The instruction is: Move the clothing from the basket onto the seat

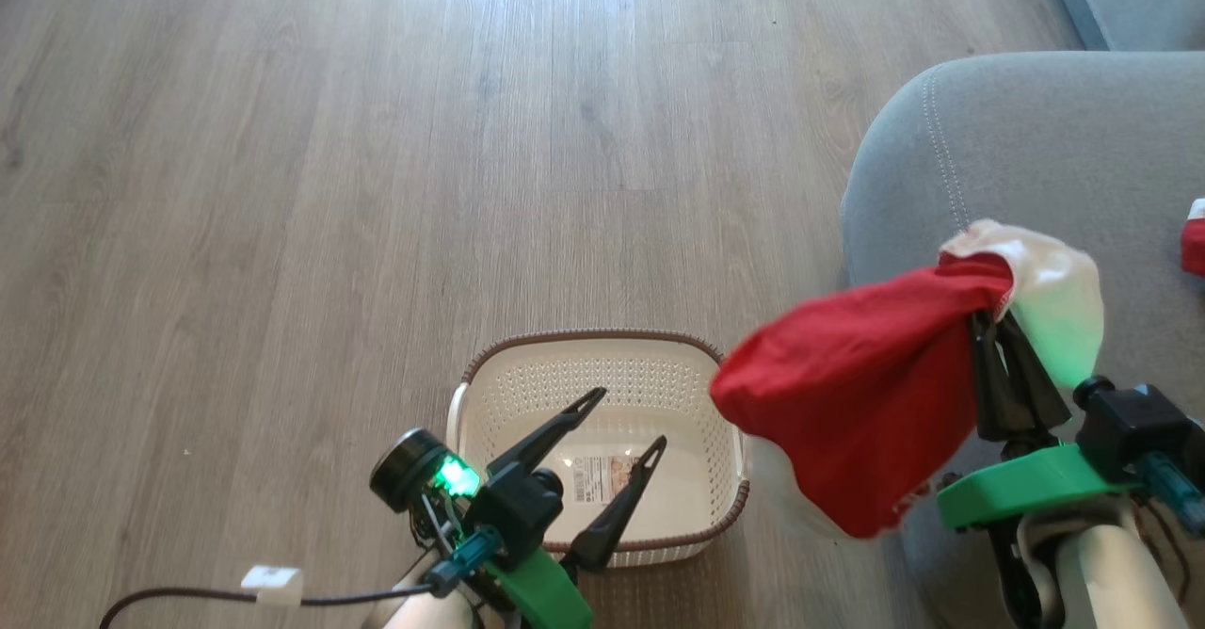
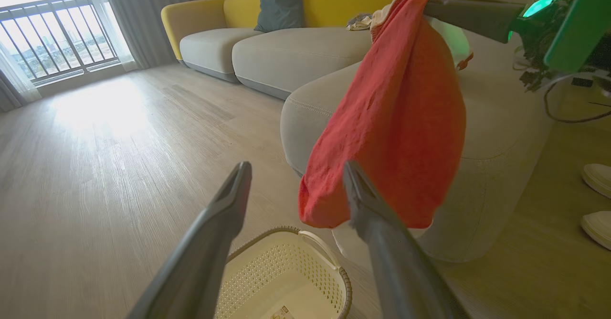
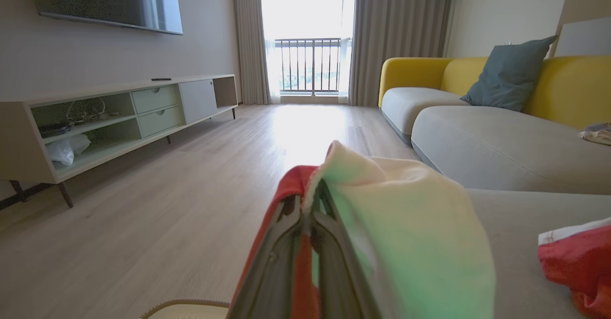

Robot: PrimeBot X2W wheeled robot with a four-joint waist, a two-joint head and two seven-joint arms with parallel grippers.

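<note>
A red garment (image 1: 847, 412) is held clamped in the right fingers (image 1: 998, 375) over the edge of the seat (image 1: 1036, 158) beside the basket (image 1: 527, 384). The left fingers (image 1: 551, 431) are spread wide above the basket.

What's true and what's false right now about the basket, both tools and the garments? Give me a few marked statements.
1. A garment lies in the basket. False: only its paper label shows inside.
2. The right tool is shut on a red-and-white garment. True.
3. The left tool grips the basket's rim. False: it is open above the basket, holding nothing.
4. The held garment rests flat on the grey seat. False: it hangs from the tool at the seat's edge.
5. A second red garment lies on the seat. True.
</note>
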